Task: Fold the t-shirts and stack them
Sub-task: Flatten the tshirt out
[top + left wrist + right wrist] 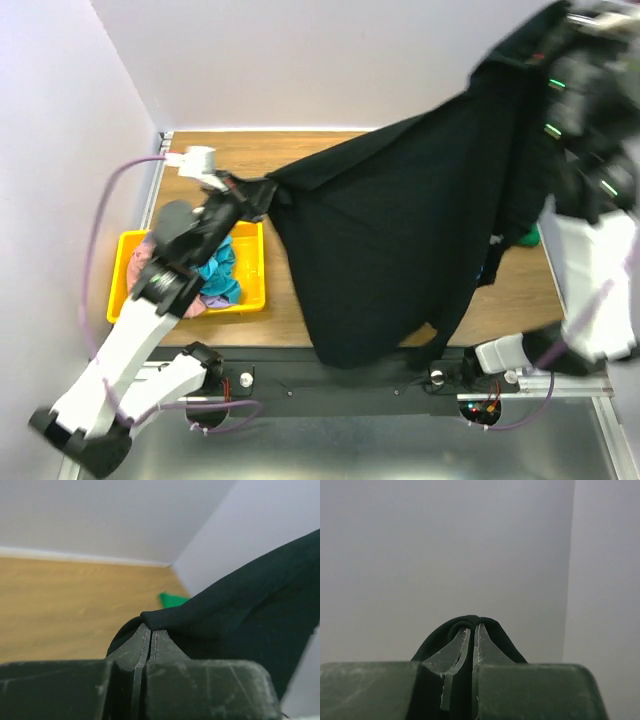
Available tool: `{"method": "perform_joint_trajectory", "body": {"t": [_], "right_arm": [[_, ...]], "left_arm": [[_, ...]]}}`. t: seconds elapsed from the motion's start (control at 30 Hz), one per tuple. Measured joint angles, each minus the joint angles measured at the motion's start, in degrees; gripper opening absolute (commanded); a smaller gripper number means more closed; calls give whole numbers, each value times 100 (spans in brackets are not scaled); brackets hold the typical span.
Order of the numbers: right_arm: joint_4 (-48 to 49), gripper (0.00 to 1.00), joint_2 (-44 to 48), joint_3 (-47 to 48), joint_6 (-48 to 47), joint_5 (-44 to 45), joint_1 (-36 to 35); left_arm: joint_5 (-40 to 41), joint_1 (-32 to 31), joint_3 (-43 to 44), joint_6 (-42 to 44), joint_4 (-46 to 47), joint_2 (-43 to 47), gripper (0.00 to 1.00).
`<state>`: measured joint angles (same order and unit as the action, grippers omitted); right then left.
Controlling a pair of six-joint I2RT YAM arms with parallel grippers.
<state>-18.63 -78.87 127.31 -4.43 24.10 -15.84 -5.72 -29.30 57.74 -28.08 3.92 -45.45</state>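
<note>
**Top external.**
- Black t-shirt [400,230]: hanging spread in the air, running from the left gripper [258,198] up to the raised, blurred right arm [590,120]. Its lower edge is drooping to the near edge of the tabletop [300,160].
- Left gripper: clenching one corner of the shirt.
- Yellow bin [256,285]: sitting on the tabletop below and just behind the left gripper, partly under its arm. A teal t-shirt [222,270] and a pink t-shirt [140,262] are bunching inside.
- Green t-shirt [530,237]: only a scrap is peeking out past the black shirt, well apart from the left gripper.

**Left wrist.**
- Left gripper: its fingers are pressing together on a black fold at the tips. The cloth is rising away to the gripper's right.
- Green t-shirt: lying on the tabletop ahead of the tips, near the wall corner.

**Right wrist.**
- Right gripper [474,629]: pinching a fold of the black t-shirt, which is looping over both fingertips. Bare wall is showing ahead.
</note>
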Motion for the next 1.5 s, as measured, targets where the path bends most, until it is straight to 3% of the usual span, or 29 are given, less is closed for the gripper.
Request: {"method": "perform_joint_trajectory", "body": {"t": [0.13, 0.27, 0.37, 0.6, 0.8, 1.03, 1.3, 1.5], "right_arm": [[164, 0, -835, -511, -197, 387, 0], [376, 1, -1401, -1679, -332, 702, 11], [481, 0, -1810, -2153, -348, 813, 44], [942, 1, -2747, -2162, -330, 960, 247], [1016, 0, -3300, -1989, -332, 1213, 282], [1001, 0, -2616, -2190, -321, 1220, 278], [1016, 0, 323, -2573, -155, 682, 275], [909, 1, 1912, -1937, 44, 7, 275]], "left_arm": [[944, 9, -577, -275, 72, -835, 0], [1467, 219, -398, -341, 223, -2256, 0], [1368, 529, -52, -348, 455, -3276, 0], [1005, 1296, 1388, -282, 868, -5512, 0], [675, 1543, 2389, -83, 809, -6448, 0], [286, 1464, 2153, -13, 726, -5862, 0], [610, 750, 1657, 278, 474, -2500, 0], [595, 319, 1858, 474, 485, -669, 0]]}}
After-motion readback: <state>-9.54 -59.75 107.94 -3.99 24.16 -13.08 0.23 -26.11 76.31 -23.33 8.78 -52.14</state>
